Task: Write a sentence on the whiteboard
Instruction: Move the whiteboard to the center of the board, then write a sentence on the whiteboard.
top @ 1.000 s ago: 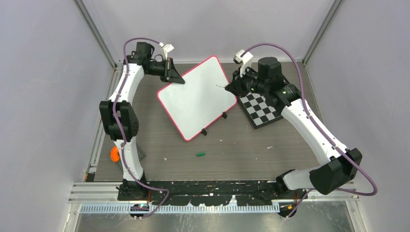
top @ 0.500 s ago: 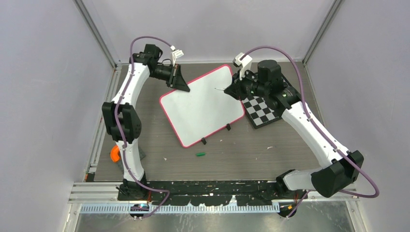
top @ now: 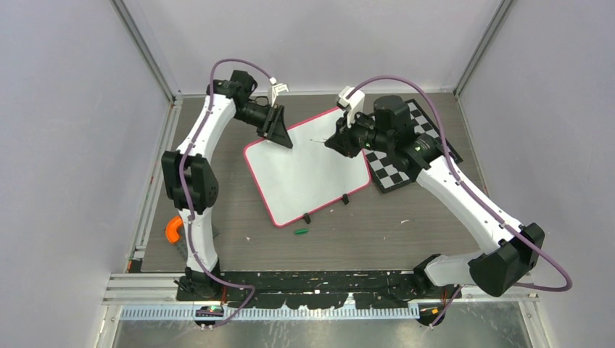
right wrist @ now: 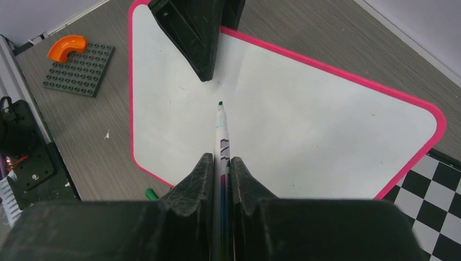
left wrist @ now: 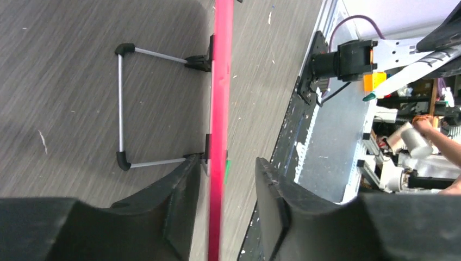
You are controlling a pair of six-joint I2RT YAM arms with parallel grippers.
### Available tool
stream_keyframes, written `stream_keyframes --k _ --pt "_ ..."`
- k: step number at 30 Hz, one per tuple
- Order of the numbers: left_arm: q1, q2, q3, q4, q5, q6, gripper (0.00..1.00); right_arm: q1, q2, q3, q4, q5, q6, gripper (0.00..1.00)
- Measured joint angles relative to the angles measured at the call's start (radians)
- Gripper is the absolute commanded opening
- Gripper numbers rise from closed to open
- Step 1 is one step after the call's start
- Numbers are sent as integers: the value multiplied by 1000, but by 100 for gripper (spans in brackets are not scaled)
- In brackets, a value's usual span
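Two tools meet at one board. The right tool point(right wrist: 220, 160) is clamped on a green-tipped marker point(right wrist: 221, 130), its tip over the whiteboard point(right wrist: 304, 125); whether it touches cannot be told. Close by, the left tool point(left wrist: 227, 168) has its jaws apart astride the pink rim point(left wrist: 220, 81) at the far left corner. The whiteboard sits mid-counter point(top: 362, 232) toward the far edge, just beside a checkered board point(top: 395, 174).

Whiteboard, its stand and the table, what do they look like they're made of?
Whiteboard: smooth white sheet, likely coated board or plastic, with a pink rim that looks plastic. Stand: thin silvery rod, probably metal, with black plastic-looking ends. Table: matte grey wood-grain surface, likely laminate.
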Motion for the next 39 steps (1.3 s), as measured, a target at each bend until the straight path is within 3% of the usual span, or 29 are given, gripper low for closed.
stream_keyframes --k 6,15,22,39 --pt "20 2 5 -23 -19 -79 53 46 6 0 55 29 -14 0" --pt "202 -114 -64 -23 -12 -113 54 132 66 2 171 33 -40 0" --pt "180 -198 -177 -19 0 -116 48 209 158 9 184 38 -71 0" --pt "178 -198 -221 39 16 -160 2 320 226 30 261 195 -103 0"
